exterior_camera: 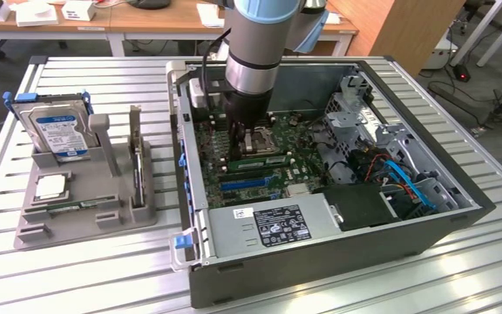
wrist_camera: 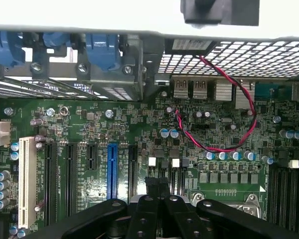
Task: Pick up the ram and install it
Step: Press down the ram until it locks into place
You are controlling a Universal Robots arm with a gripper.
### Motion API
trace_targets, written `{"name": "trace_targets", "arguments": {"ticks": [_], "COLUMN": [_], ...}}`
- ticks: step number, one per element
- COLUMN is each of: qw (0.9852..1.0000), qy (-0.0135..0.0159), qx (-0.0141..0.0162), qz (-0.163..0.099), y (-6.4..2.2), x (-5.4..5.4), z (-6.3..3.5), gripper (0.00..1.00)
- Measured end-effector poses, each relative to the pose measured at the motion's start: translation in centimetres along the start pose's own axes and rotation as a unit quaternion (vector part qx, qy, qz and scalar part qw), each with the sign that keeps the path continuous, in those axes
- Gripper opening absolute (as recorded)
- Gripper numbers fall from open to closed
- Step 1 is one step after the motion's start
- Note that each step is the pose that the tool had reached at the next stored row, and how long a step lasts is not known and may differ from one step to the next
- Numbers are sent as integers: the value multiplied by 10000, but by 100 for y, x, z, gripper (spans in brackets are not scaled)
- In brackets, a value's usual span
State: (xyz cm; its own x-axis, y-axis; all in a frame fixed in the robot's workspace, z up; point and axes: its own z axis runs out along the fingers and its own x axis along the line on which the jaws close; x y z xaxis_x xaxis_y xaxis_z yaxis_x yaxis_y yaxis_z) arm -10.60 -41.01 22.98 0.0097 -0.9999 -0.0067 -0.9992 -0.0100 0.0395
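Green motherboard (exterior_camera: 260,167) fills the floor of an open desktop computer case (exterior_camera: 425,229) lying on its side on a slatted metal table (exterior_camera: 85,261). The robot arm (exterior_camera: 264,52) reaches straight down into the case, and its gripper (exterior_camera: 244,140) sits low over the board beside the processor socket (exterior_camera: 264,139). In the wrist view the black fingers (wrist_camera: 157,216) press together — closed, with nothing visible between them. A ram (exterior_camera: 258,161) stick lies seated flat in a slot just beside the gripper, on the side nearer the power supply (exterior_camera: 273,226).

On the exterior view's left, well apart from the case, a grey holder (exterior_camera: 85,209) carries a silver hard drive (exterior_camera: 59,134) with a blue label — and a thin upright card (exterior_camera: 135,154). A red-and-black twisted wire (wrist_camera: 229,127) loops over the board.
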Motion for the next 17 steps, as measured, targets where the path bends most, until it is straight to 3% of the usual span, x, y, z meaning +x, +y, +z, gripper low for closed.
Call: {"name": "trace_targets", "arguments": {"ticks": [17], "qw": [10000], "qy": [0], "qx": [-1], "qz": [0], "y": [-1], "x": [0], "z": [25], "gripper": [9]}}
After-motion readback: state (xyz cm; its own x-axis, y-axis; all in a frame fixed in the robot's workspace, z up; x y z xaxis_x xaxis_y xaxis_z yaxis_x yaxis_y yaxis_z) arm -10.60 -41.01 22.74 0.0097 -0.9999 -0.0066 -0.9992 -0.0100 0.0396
